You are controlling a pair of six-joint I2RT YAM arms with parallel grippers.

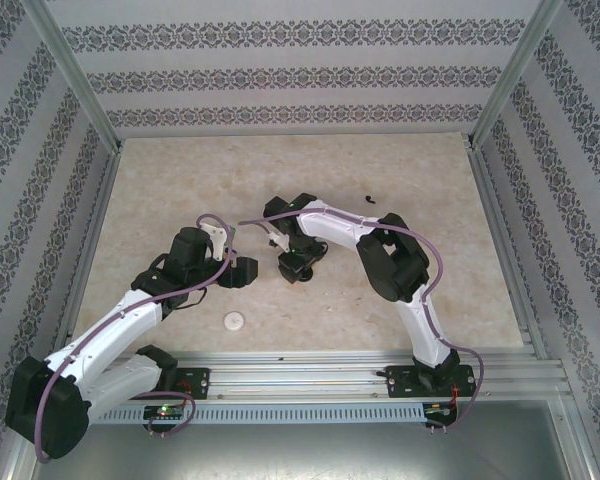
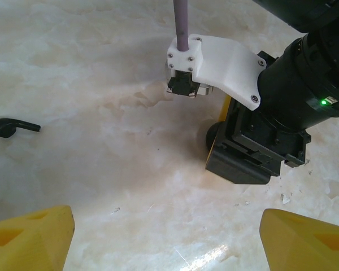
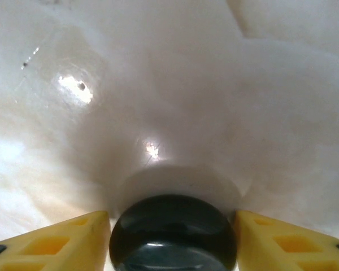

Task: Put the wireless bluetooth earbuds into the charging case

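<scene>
earbud: one black earbud [image 2: 14, 127] lies alone on the worktop [image 1: 180, 180], its stem running across the left wrist view, beyond and to the right of both claws
nearer arm: right claw [image 3: 172, 223], but it is closing on the black round case [image 3: 172, 245]
free arm: left claw [image 2: 166, 237], wide open, empty
count: one earbud, one black round case, one white puck [image 1: 236, 321]

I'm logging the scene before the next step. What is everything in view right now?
black earbud: one, black, lying on the far part of the table, apart from both grippers.
black puck: one, black, between the right gripper's fingers.
white puck: one, white, near the table's front edge.
table: one, beige marble.
walls: patterned, around the table.
left gripper: yellow fingers, open, empty.
right gripper: yellow fingers, closing on the black puck.
</scene>
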